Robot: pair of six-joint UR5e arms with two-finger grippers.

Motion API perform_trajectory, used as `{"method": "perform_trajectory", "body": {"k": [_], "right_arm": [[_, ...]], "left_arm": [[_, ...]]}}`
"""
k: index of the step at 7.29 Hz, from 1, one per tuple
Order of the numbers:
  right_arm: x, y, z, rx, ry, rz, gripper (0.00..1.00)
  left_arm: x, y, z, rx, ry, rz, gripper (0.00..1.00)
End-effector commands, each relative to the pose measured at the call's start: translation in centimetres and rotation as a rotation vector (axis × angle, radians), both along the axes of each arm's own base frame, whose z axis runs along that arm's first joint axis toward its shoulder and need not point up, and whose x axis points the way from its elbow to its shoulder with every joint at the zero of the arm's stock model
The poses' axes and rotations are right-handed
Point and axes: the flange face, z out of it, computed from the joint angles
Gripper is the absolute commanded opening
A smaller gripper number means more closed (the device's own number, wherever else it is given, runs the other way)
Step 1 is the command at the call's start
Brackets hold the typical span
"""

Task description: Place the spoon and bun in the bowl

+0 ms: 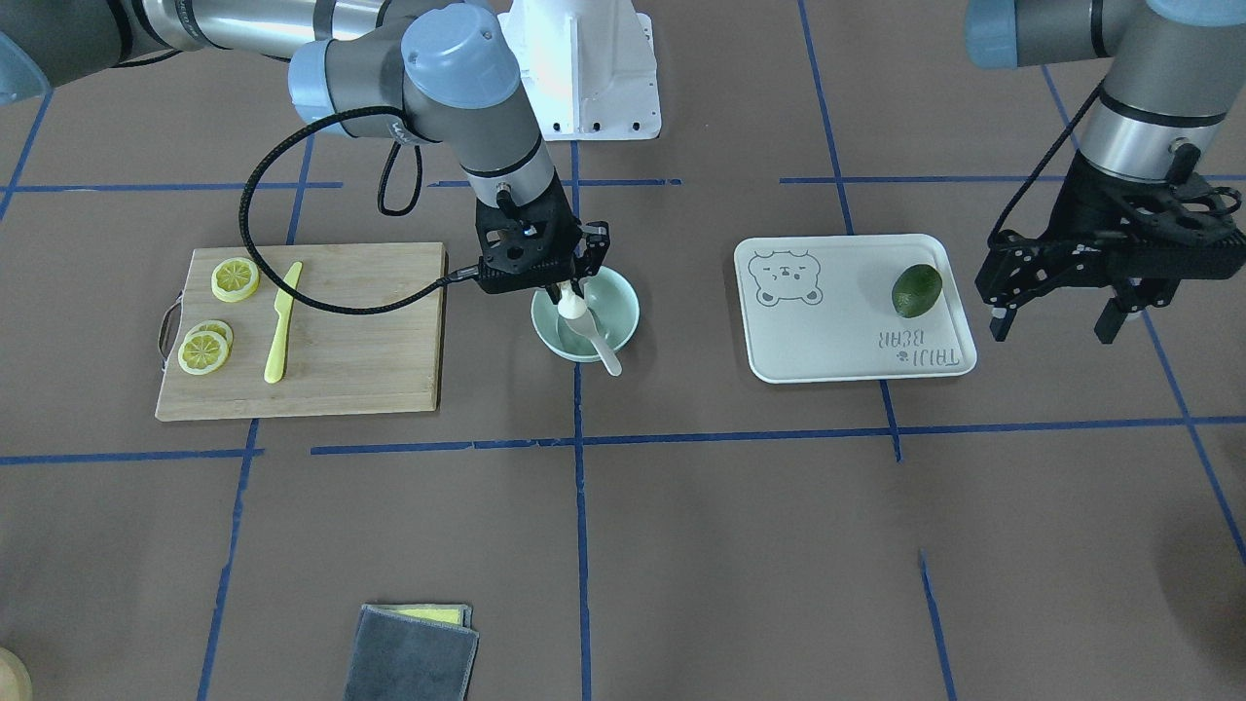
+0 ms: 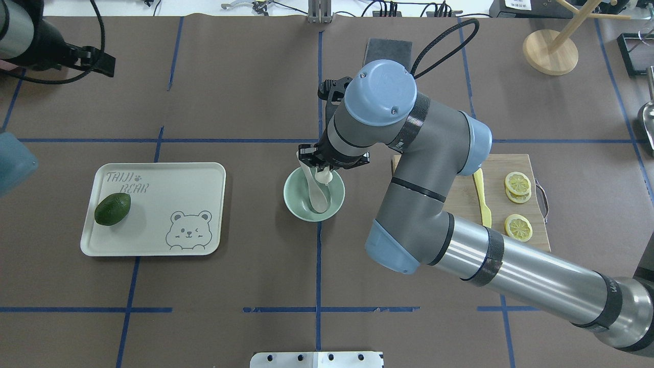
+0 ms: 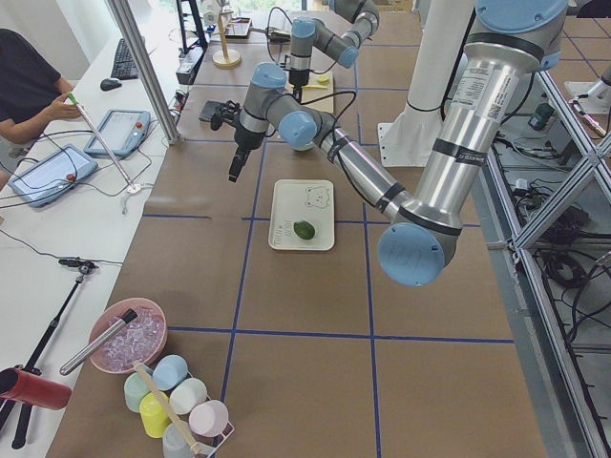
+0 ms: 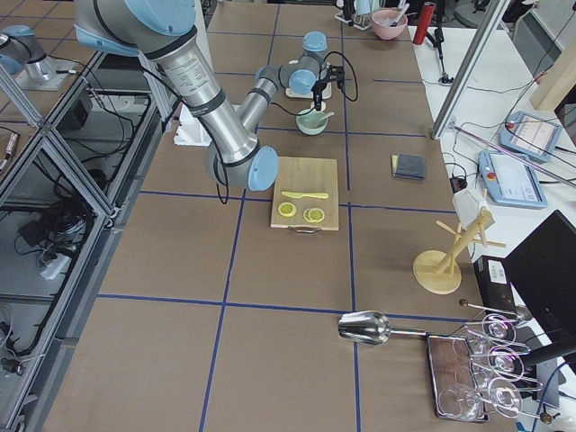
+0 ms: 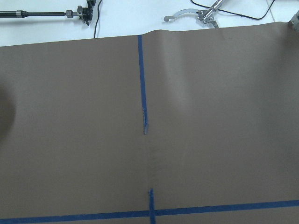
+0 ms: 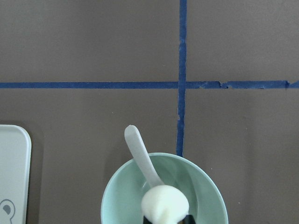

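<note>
Near edge: folded grey cloth (image 1: 414, 647), idle.

Mid-table: bowl (image 1: 623, 304) on the tape line. The spoon (image 1: 605, 356) already lies in it, handle leaning out over the near rim.

Right gripper (image 1: 572, 290) hangs over the bowl, pinched on the bun (image 1: 573, 308), above the scoop, not yet let go.

Bun looks light, soft, easily dented; a gentle pinch across its sides suits it. Spoon looks stiff, glossy, likely slippery.

Off to the side of the tray (image 1: 769, 360): left gripper (image 1: 1053, 329), fingers spread wide, holding nothing.
</note>
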Motion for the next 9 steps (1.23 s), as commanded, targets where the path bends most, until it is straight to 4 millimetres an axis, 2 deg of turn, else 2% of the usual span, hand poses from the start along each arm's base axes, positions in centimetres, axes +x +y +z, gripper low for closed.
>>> {"method": "perform_trajectory", "body": {"k": [1,5,6,7,8,9], "right_arm": [[-0.1,0.3,-0.9,-0.013,-0.015,0.008,1.0],[-0.2,0.3,-0.5,-0.02,-0.01,0.011,1.0],[-0.2,0.3,-0.6,-0.019,-0.012,0.011,1.0],[-0.2,0.3,-0.6,-0.019,-0.012,0.011,1.0],[-0.1,0.3,-0.5,-0.016,-0.011,0.009,1.0],[0.5,0.3,-0.5,-0.003,-0.014,0.005,1.0]], "left_arm": [[-2.9,-0.6,1.7,0.023,-0.049,0.017,1.0],[-3.4,-0.1,2.8,-0.005,-0.026,0.034,1.0],[-3.9,0.0,3.6,-0.002,-0.042,0.053,1.0],[-6.0,-0.4,5.0,-0.01,-0.06,0.046,1.0],[-8.3,0.1,7.8,-0.021,-0.084,0.086,1.0],[-11.3,0.0,9.7,-0.013,-0.093,0.124,1.0]]}}
